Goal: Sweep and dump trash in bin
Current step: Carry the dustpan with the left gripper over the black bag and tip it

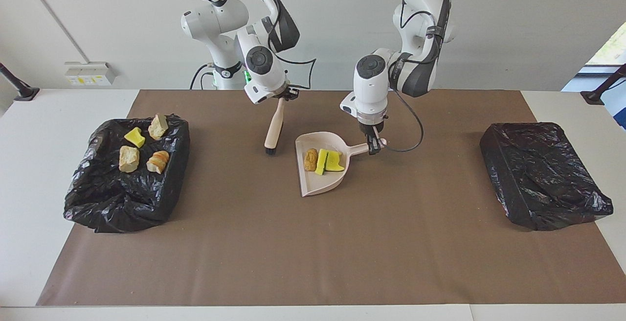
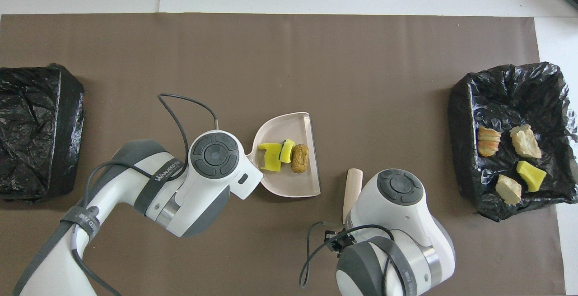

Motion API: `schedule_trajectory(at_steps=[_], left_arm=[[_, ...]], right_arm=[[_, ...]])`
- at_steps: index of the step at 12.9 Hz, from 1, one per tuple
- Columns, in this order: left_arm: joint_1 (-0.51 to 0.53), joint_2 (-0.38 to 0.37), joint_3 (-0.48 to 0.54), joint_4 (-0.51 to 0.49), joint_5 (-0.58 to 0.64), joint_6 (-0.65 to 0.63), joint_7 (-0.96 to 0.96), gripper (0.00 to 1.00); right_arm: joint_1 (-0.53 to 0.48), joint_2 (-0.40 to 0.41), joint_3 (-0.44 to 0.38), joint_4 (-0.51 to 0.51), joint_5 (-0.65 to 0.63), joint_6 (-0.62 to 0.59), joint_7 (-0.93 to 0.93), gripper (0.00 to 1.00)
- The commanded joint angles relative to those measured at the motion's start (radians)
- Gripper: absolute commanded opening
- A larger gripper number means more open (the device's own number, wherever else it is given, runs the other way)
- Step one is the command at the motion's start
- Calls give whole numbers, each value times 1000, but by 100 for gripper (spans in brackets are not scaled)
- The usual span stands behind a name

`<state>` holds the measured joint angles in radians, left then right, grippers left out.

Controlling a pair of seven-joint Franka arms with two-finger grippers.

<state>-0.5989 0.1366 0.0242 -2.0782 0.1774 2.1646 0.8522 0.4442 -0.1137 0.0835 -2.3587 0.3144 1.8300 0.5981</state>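
Left gripper (image 1: 374, 146) clenched dustpan (image 1: 320, 164) handle; trash (image 1: 323, 161) inside. Right gripper (image 1: 282, 97) clenched brush (image 1: 274, 130). Bin (image 1: 540, 174) toward left arm's end.
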Motion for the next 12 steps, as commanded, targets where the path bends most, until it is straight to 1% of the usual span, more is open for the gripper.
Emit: schedule_trajectory(at_steps=[1, 2, 3, 5, 6, 7, 8, 9, 10, 11, 12], left_arm=[[76, -67, -4, -16, 10, 8, 94, 0], [118, -90, -4, -14, 10, 3, 144, 0], [163, -121, -4, -14, 10, 0, 212, 0], [244, -184, -4, -14, 10, -26, 296, 0], [301, -213, -3, -11, 10, -55, 362, 0], [354, -241, 0, -8, 10, -74, 419, 0], [426, -267, 2, -5, 10, -75, 473, 0], [508, -279, 2, 6, 8, -77, 519, 0], [587, -279, 3, 33, 8, -106, 563, 0], [656, -278, 3, 56, 8, -123, 591, 0], [732, -278, 3, 69, 4, -123, 593, 0]], right_arm=[[-2, -82, 5, 19, -76, -49, -23, 0], [2, -113, 13, 16, -78, -48, -49, 0], [20, -125, 45, 9, -63, -25, -31, 0], [56, -129, 59, 4, -37, 38, -3, 0], [91, -95, 61, 3, 23, 79, 17, 0], [129, -36, 61, 1, 55, 156, 47, 0], [184, 3, 61, 3, 61, 210, 105, 0], [215, 23, 61, 3, 61, 224, 133, 0], [237, 35, 61, -2, 61, 230, 141, 0], [258, 37, 61, -23, 61, 247, 141, 0], [257, 34, 61, -34, 61, 253, 137, 0]])
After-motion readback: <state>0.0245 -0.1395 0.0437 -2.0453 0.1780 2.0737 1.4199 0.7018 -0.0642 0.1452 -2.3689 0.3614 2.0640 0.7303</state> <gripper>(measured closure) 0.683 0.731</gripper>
